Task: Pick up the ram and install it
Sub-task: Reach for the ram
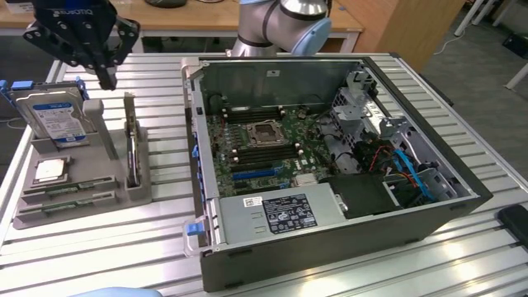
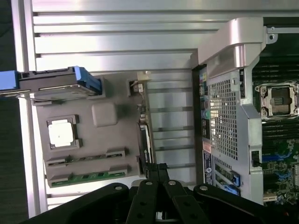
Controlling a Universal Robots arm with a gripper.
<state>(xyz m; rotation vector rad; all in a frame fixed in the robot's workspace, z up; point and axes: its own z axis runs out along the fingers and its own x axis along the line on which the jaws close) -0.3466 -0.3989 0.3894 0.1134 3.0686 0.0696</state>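
While the hand (image 1: pixel 106 83) hangs over the far end of the grey parts holder (image 1: pixel 95 164), its fingers are pressed together with nothing between them. The wrist view agrees: the fingertips (image 2: pixel 157 167) meet in one point and hold nothing.

Ram not picked. The ram stick (image 1: pixel 70 187) stands on its long edge in a slot at the holder's near end, and the second ram stick (image 1: pixel 64 207) stands in the next slot, parallel. Both are well apart from the hand. In the wrist view the green board edge shows on the second ram stick (image 2: pixel 88 177).

Rest of the holder:
- The processor chip (image 1: pixel 49 170) lies flat in a square pocket just beside the ram slots.
- The hard drive (image 1: pixel 58 117) stands upright at the far end with blue rails on its sides.
- The expansion card (image 1: pixel 130 148) stands on edge along the side facing the PC case (image 1: pixel 330 247).

The case lies on the slatted aluminium bench (image 1: pixel 99 260), on the exterior view's right of the holder, side panel off. The motherboard (image 1: pixel 247 164) is exposed, with the CPU socket (image 1: pixel 264 131) mid-board and dark memory slots (image 1: pixel 264 151) on either side. The labelled power supply (image 1: pixel 281 213) is at the near corner. The arm base (image 1: pixel 281 25) is behind the case.
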